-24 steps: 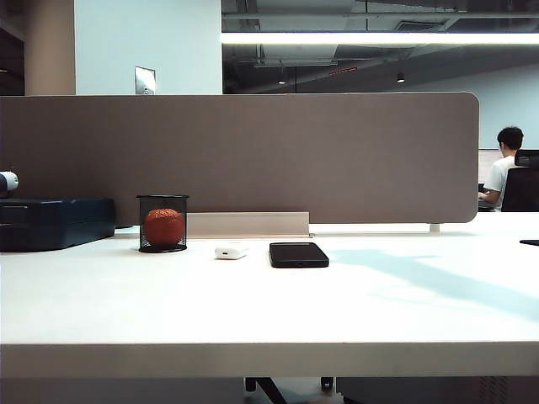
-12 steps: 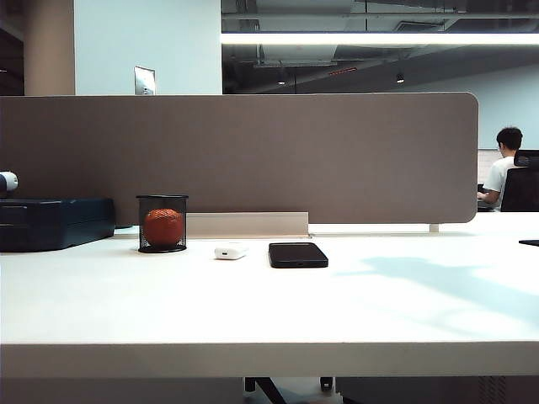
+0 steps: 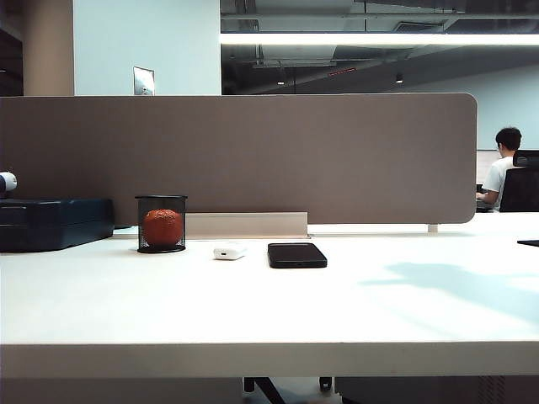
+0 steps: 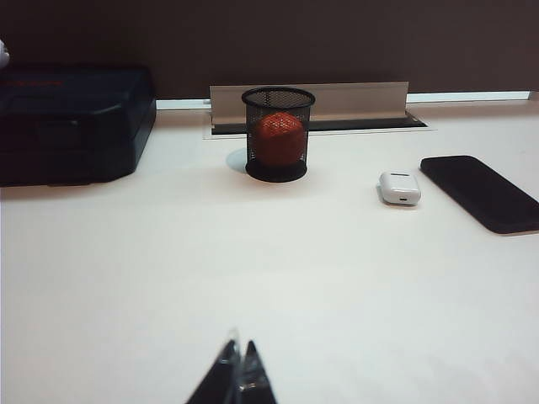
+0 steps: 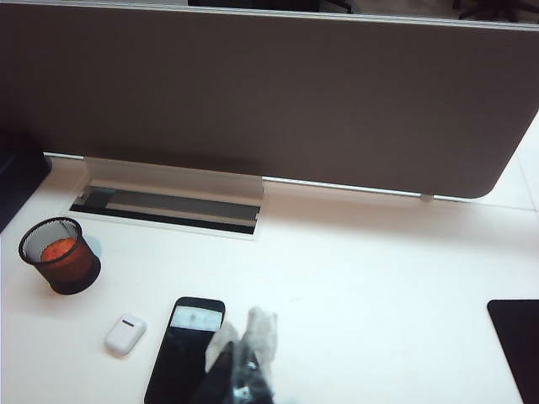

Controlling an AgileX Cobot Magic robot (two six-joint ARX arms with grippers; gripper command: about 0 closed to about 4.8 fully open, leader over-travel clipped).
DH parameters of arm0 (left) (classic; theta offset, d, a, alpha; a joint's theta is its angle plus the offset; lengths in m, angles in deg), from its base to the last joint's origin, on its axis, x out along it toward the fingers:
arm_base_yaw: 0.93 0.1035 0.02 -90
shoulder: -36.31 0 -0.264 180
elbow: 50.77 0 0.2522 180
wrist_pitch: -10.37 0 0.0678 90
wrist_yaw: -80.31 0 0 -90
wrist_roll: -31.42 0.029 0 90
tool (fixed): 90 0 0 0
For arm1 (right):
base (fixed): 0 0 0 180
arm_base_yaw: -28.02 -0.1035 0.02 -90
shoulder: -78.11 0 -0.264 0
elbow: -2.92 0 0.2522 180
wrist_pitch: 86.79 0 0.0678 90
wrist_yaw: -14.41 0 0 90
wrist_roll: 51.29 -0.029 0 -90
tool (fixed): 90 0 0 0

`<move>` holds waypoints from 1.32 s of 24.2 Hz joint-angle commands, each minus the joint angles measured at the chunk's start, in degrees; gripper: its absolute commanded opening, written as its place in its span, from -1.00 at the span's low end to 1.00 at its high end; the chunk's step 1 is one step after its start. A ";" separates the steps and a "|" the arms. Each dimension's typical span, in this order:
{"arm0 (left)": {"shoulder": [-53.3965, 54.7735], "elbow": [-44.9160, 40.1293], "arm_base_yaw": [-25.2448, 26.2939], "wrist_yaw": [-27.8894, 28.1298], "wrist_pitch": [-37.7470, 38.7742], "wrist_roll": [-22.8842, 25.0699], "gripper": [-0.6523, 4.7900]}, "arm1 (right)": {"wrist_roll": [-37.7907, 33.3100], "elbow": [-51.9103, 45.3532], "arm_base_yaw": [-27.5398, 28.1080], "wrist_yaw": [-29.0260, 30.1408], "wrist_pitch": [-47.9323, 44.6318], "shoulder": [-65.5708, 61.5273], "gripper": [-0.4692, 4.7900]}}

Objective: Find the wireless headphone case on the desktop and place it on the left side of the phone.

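Note:
The white headphone case [image 3: 229, 251] lies on the white desktop [image 3: 269, 311], just left of the black phone [image 3: 296, 255] and apart from it. The left wrist view shows the case [image 4: 399, 187] and phone [image 4: 482, 192] far ahead of my left gripper [image 4: 239, 355], which is shut and empty, low over bare desktop. Seen from the right wrist, the case [image 5: 125, 333] lies beside the phone [image 5: 184, 347]; my right gripper [image 5: 246, 337] hangs shut and empty above the phone's edge, well clear of both. Neither arm appears in the exterior view.
A black mesh cup holding an orange ball [image 3: 162, 225] stands left of the case. A dark blue box [image 3: 52, 222] sits at the far left. A grey-brown partition [image 3: 253, 156] runs along the back, with a cable slot [image 5: 168, 206] at its foot. Another dark object [image 5: 518, 337] lies at the right.
The arm's shadow on the right of the desktop has shifted and shrunk toward the right edge. Case, phone and cup have stayed put.

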 commanded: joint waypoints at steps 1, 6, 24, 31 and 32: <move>0.04 0.11 0.11 0.11 -0.31 0.00 -0.78 | 0.15 -6.05 1.01 -0.04 -6.14 3.82 -0.86; 0.04 0.11 0.11 0.09 -0.31 0.00 -0.78 | 0.17 -17.81 2.19 -0.24 -13.44 10.75 -0.86; 0.04 0.11 0.11 0.09 -0.31 0.00 -0.78 | 0.52 -45.97 13.14 6.45 -23.21 29.27 -0.86; 0.04 0.11 0.11 0.09 -0.31 0.00 -0.78 | -0.13 -58.25 13.14 6.45 -29.94 35.58 -0.86; 0.04 0.11 0.11 0.09 -0.31 0.00 -0.78 | -0.48 -61.68 13.14 6.47 -31.91 37.11 -0.86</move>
